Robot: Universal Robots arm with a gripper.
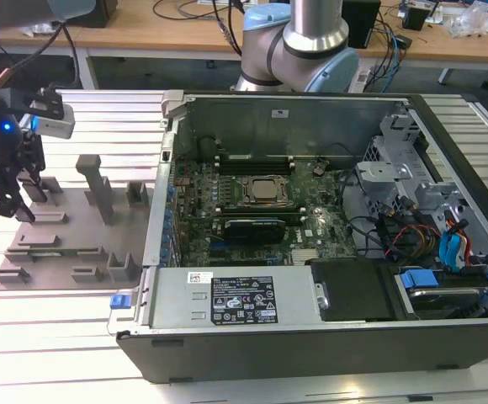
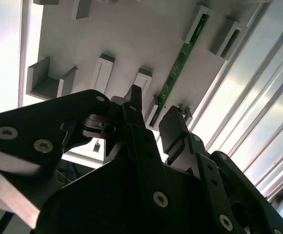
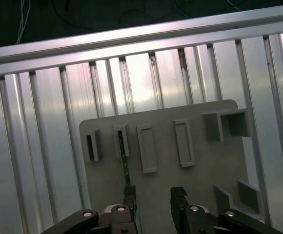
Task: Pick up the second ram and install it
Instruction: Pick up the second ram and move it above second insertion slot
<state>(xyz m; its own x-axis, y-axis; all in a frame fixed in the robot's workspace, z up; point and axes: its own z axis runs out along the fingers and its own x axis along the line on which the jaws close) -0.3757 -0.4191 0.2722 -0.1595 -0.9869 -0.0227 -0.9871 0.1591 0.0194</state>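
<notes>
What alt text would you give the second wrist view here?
The open black gripper hovers near one end of a green ram stick, which stands on edge in a grey holder plate lying on a ribbed metal surface.

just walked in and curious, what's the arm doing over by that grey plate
The robot arm's black gripper hangs over the flat grey fixture plate at the exterior view's left, beside the open black computer case. A long thin green circuit-board stick, the second ram, stands on edge in holders on that plate. The fingers are open and close to one end of the stick but not closed on it, so it is not yet picked up.
</notes>
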